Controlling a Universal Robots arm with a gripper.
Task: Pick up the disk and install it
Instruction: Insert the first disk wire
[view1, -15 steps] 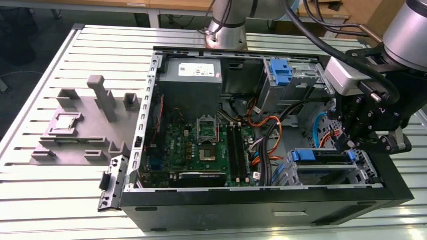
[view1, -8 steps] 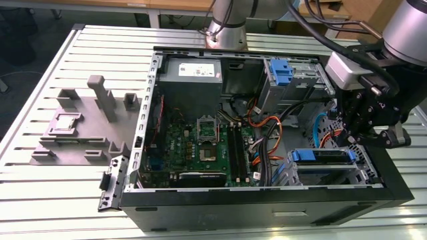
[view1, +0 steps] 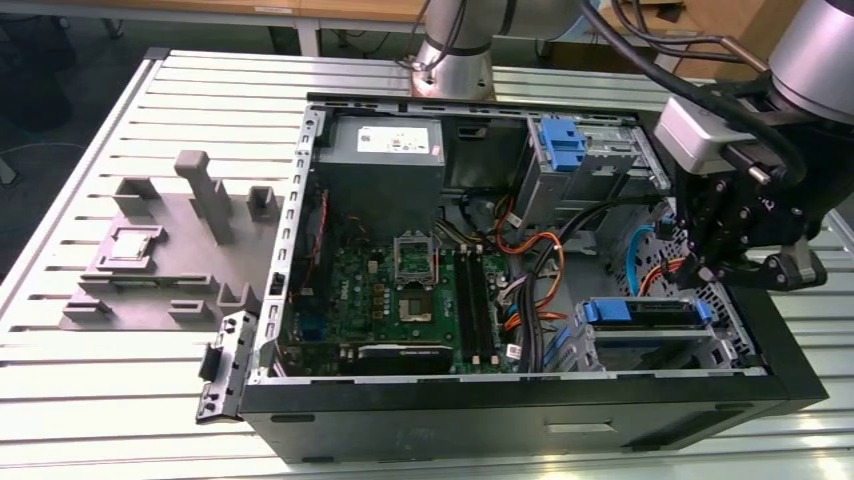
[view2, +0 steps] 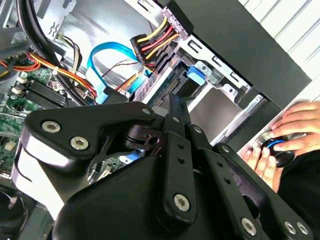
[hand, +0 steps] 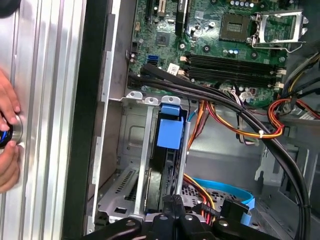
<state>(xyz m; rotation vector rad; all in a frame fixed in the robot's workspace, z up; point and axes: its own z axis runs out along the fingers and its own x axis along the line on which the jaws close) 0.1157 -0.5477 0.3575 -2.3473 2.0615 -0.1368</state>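
While the gripper (hand: 172, 204) is hovering just over the drive cage (hand: 131, 145) at the exterior view's right end of the open computer case (view1: 534, 425), its jaws are seemingly pressing together with nothing between them. The disk (hand: 170, 137) is sitting in a slot of that cage with its blue bracket facing the gripper, and the case is also holding a motherboard (view1: 400, 290), a power supply (view1: 383, 150) and bundled cables (hand: 235, 107). A person's hand (hand: 6, 107) is resting on a round button (hand: 12, 132) outside the case.

case (view1: 534, 425): open, on slatted tabletop (view1: 120, 400).
pincer (view1: 742, 268): above the case, at the exterior view's right.
disk (view1: 641, 313): in a bay (view1: 657, 347), near the pincer.
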